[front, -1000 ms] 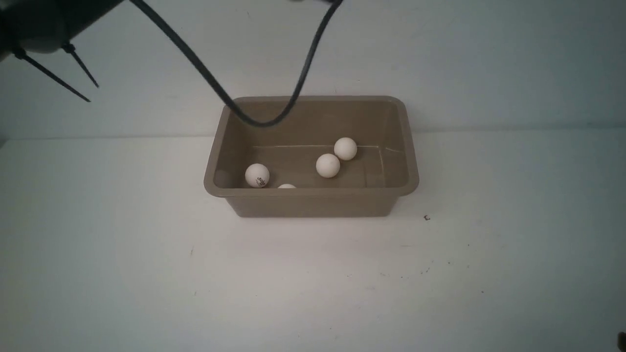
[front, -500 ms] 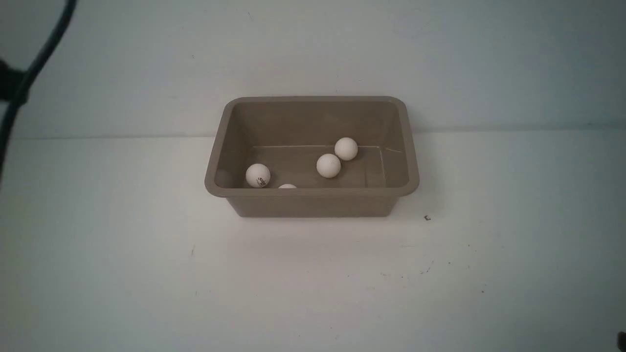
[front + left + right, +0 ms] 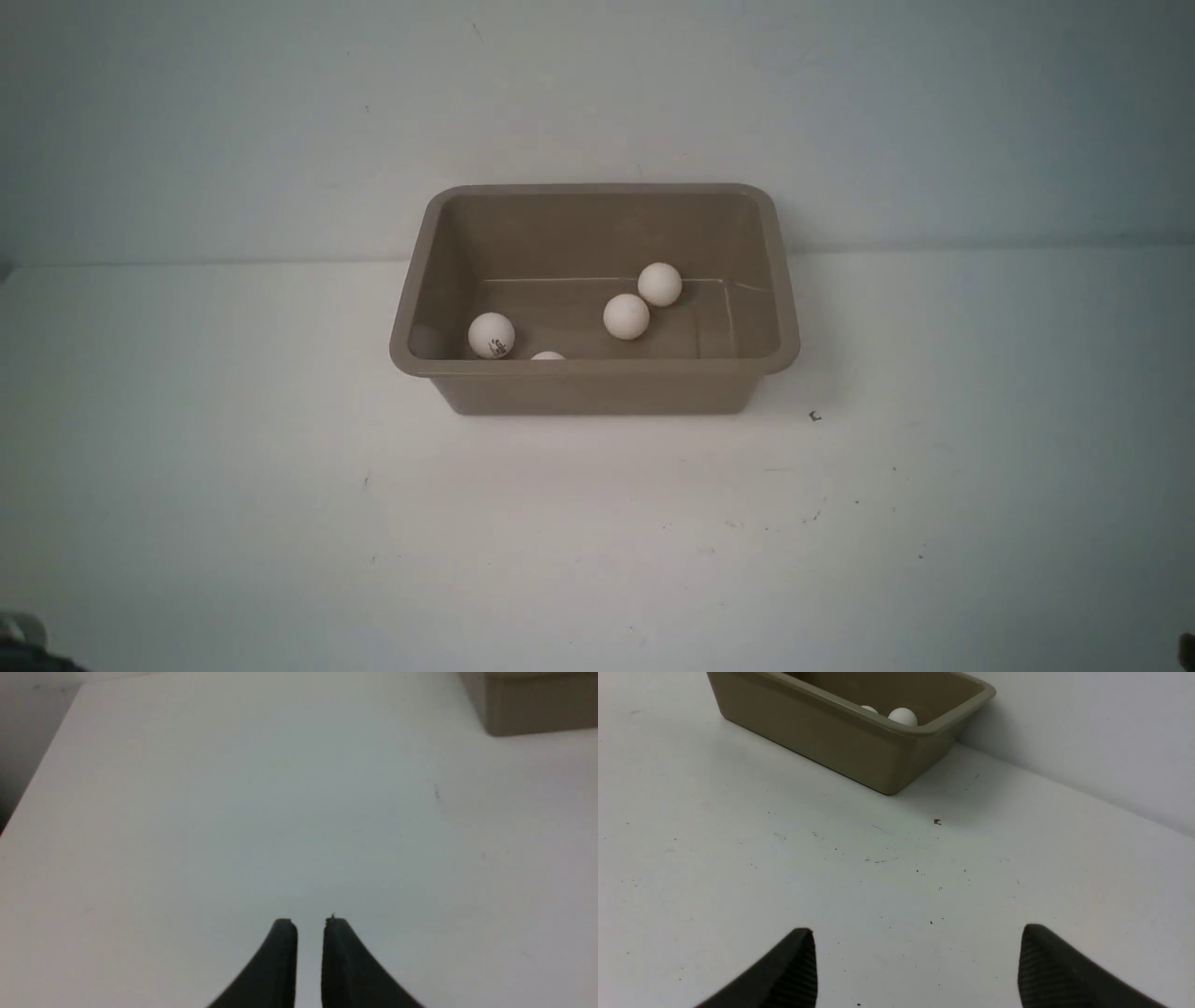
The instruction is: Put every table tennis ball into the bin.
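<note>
Since the balls (image 3: 626, 316) look light, slick and hollow, we'd pinch each gently across its middle; our left gripper's (image 3: 310, 921) tips sit together, our right gripper's (image 3: 917, 933) wide apart.

Four white balls (image 3: 903, 716) sit inside the bin (image 3: 808, 728).

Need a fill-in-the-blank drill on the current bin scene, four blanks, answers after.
1. The bin holds ____ visible balls.
2. The ball with the dark printed logo lies toward the bin's ____ side, as the front view shows it.
3. The ball mostly hidden by the bin's near rim is coloured ____.
4. The right claw stands ____, with nothing between its fingertips.

Missing words: four; left; white; open
</note>
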You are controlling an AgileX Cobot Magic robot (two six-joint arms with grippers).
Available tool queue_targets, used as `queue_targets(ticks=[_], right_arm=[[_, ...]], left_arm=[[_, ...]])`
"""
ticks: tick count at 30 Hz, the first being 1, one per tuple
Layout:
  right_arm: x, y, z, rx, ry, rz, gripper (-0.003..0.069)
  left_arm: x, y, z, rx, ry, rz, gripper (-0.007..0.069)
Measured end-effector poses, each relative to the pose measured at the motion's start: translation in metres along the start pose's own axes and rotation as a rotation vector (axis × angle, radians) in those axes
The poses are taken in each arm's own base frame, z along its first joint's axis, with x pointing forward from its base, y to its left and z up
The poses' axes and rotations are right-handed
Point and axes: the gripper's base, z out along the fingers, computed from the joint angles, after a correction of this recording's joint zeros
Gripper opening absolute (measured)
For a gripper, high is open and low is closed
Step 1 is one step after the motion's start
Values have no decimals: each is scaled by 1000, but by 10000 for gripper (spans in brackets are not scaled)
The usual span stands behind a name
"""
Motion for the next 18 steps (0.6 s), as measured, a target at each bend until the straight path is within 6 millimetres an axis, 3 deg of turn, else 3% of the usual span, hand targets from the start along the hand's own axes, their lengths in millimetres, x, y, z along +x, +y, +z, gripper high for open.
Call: queue_targets(ticks=[13,18], right_arm=[[0,0,0,0,0,0,525],[0,0,0,0,0,0,525]], left_arm=[[41,0,5,-56,-78,-23,68],[46,-1,7,-60,-119,-21,68]])
